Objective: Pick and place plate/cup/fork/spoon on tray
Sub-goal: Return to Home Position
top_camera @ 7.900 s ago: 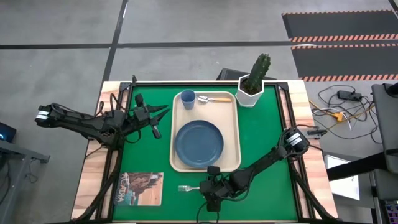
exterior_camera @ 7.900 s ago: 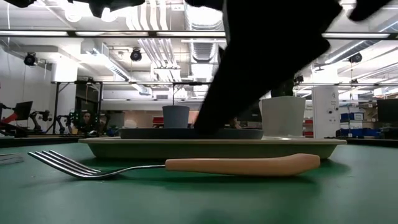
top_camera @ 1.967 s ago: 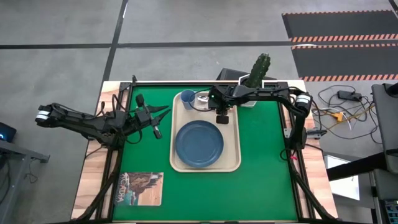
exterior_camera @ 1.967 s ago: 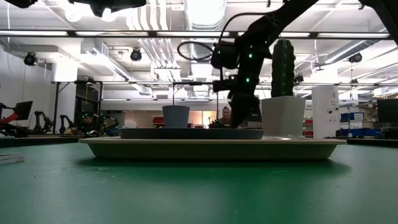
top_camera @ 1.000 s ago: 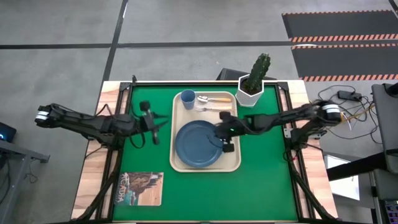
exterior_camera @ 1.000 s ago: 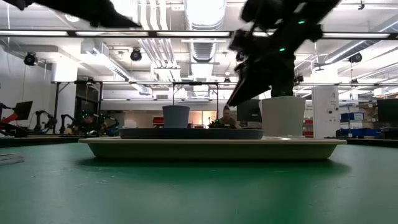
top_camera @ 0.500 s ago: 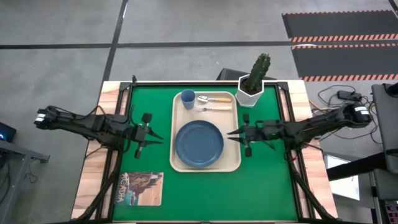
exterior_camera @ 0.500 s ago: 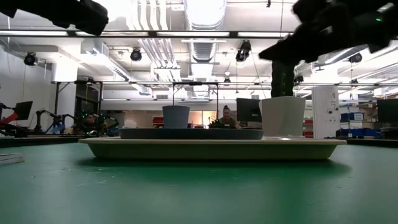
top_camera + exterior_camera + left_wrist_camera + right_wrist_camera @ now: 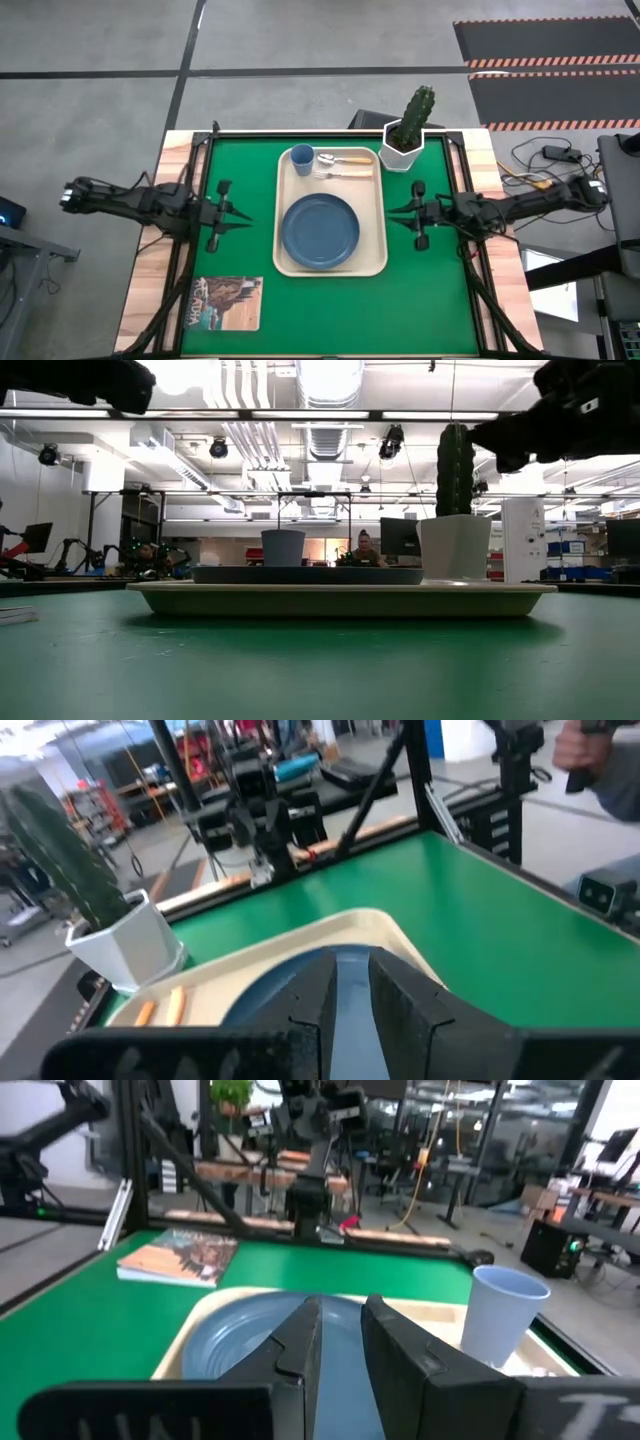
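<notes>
Four pieces (plate [image 9: 320, 230], cup [image 9: 302, 157], fork [image 9: 342, 173], spoon [image 9: 345, 159]) on tray [image 9: 281, 250]; left gripper [image 9: 243, 214], right gripper [image 9: 392, 212] flanking, empty, slightly parted; risks clipping cactus pot [image 9: 398, 155] on right arm's way home.

Noted white hexagonal pot [image 9: 400, 155] with upright green cactus [image 9: 422, 105] at 1 o'clock on green mat [image 9: 430, 290]. Logged picture-covered booklet [image 9: 225, 302] lying flat at 8 o'clock, near mat corner, well apart from pot.

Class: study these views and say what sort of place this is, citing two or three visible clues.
Likely a robotics lab in an open industrial hall. The clues are the exposed ceiling ducts, the hazard-striped floor mats, and a green table with the left arm and right arm mounted at its sides.
</notes>
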{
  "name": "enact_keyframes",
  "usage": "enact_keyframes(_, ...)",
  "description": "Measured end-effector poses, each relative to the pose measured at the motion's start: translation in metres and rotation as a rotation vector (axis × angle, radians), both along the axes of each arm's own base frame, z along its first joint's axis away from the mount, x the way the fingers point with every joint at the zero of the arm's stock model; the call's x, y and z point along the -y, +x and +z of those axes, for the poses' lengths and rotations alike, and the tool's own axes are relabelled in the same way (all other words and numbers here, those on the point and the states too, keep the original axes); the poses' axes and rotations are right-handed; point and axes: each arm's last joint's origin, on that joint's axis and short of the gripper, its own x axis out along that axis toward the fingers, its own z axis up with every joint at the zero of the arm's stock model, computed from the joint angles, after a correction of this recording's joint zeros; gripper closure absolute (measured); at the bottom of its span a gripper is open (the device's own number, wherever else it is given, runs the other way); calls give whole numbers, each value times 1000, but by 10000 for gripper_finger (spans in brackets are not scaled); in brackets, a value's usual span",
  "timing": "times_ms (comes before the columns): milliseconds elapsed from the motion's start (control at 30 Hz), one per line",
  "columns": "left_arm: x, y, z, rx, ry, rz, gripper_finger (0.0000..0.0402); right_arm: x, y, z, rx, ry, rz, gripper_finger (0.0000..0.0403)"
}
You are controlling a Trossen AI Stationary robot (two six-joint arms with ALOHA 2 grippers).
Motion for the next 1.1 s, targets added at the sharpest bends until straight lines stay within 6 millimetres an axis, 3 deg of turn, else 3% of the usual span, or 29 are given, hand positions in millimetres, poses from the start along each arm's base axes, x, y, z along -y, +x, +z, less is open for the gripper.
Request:
enact_keyframes(300,-2,-10,5,68,-14,2,357,2,-16,-8,38,-5,-25,339)
enact_keyframes(600,-2,-12,-15,47,-11,4,357,4,-25,-5,57,-3,-64,339)
enact_keyframes(900,-3,-21,-11,96,-98,13,357,5,-39,2,115,-19,-69,339)
enact_keyframes(1100,-3,-21,-21,86,-122,15,357,6,-46,0,101,-22,-94,339)
